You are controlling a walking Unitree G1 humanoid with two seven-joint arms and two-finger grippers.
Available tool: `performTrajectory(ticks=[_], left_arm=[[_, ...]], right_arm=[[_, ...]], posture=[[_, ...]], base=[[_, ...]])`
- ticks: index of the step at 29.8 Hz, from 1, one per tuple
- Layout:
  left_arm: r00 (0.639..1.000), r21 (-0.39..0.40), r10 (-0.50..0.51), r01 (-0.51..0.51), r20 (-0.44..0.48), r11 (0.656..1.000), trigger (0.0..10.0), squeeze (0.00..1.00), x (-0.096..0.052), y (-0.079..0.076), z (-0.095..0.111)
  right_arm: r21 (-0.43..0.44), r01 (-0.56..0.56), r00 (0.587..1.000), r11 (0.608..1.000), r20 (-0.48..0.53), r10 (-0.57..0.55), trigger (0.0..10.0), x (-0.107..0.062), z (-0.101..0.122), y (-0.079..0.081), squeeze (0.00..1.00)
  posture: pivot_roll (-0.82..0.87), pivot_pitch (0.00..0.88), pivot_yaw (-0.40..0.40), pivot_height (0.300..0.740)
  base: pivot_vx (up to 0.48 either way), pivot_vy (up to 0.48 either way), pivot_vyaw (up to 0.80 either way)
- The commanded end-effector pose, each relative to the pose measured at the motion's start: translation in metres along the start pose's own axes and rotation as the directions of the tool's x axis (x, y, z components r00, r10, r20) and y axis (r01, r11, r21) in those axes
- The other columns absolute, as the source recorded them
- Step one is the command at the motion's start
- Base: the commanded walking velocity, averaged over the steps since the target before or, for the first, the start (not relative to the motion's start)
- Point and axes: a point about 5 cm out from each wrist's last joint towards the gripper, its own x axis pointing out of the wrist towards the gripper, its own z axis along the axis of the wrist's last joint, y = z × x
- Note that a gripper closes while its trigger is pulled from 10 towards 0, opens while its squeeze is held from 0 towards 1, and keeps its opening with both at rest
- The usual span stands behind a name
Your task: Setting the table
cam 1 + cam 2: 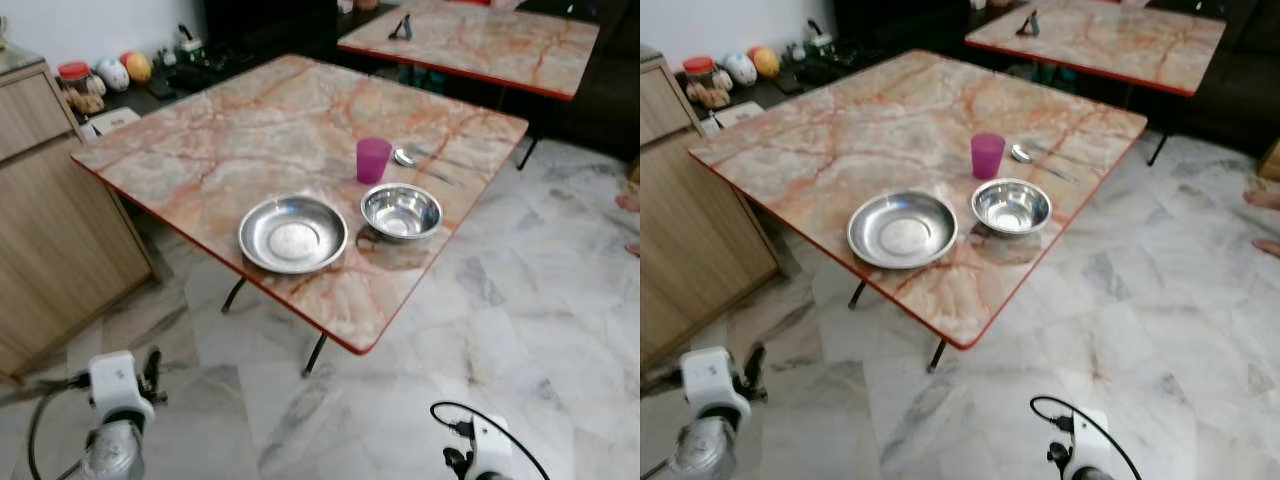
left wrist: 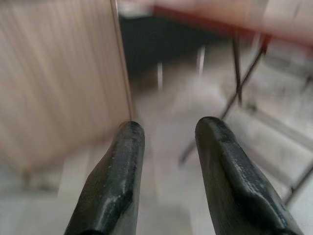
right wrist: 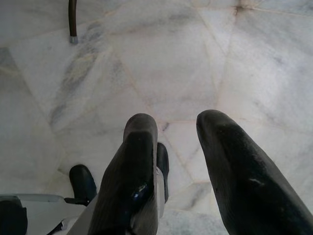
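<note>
A marble-patterned table [image 1: 250,130] with a red edge stands ahead of me. Near its front corner lies a wide steel plate [image 1: 293,234], and a steel bowl [image 1: 401,211] sits just to its right. Behind the bowl stands a purple cup [image 1: 373,160], with a spoon [image 1: 404,157] lying beside it. Both arms are in front of me, short of the table. My left gripper [image 2: 168,129] is open with nothing between its fingers and faces the table legs. My right gripper [image 3: 173,122] is open too and points down at the marble floor.
A wooden cabinet [image 1: 50,220] stands close to the table's left. A second marble table [image 1: 480,45] is behind, holding a small dark object. Jars and round items [image 1: 110,75] sit on a low shelf at the back left. A person's feet [image 1: 630,205] show at the right edge.
</note>
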Motion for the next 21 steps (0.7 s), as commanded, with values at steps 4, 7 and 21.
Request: performTrajectory(ticks=[4, 7, 21], left_arm=[[0.983, -0.048, -0.117, 0.125, 0.143, 0.991, 10.0, 0.0, 0.007, -0.023, 0.049], [0.959, -0.06, -0.215, 0.229, 0.182, 0.972, 10.0, 0.0, 0.006, -0.041, 0.071], [0.949, -0.07, -0.3, 0.307, 0.095, 0.949, 10.0, 0.0, -0.01, -0.062, 0.07]], right_arm=[[-0.01, 0.003, 1.0, 1.0, 0.005, -0.003, 10.0, 0.0, 0.001, -0.002, 0.0], [-0.011, 0.003, 1.0, 1.0, 0.006, -0.003, 10.0, 0.0, 0.001, -0.002, 0.0], [-0.001, 0.011, 1.0, 1.0, 0.014, -0.011, 10.0, 0.0, 0.003, -0.002, 0.0]], posture=[[-0.03, 0.0, 0.011, 0.707], [-0.03, 0.0, 0.008, 0.707], [-0.03, 0.0, 0.01, 0.707]], base=[[0.0, 0.0, 0.0], [0.0, 0.0, 0.0], [0.0, 0.0, 0.0]])
